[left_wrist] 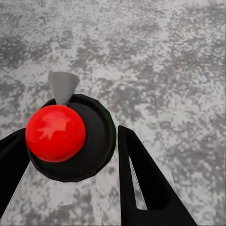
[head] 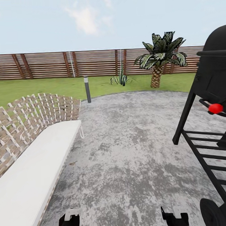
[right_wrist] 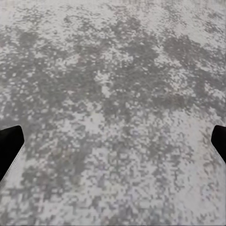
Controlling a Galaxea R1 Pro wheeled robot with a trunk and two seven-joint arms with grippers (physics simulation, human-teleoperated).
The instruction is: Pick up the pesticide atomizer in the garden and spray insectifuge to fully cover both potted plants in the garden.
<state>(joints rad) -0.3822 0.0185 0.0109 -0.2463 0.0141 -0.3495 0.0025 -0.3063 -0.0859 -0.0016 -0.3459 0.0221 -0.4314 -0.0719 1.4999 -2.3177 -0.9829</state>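
The atomizer [left_wrist: 96,141] sits clamped between the left gripper's [head: 69,222] fingers (dark green body, nozzle forward) over the patio [head: 127,142]. The right gripper [head: 175,218] hangs spread and empty. Pickup looks done; next, drive to find the potted plants.

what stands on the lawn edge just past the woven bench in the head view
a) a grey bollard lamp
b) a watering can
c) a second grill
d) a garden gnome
a: a slim grey bollard lamp stands upright where the grass meets the stone patio, beyond the woven bench.
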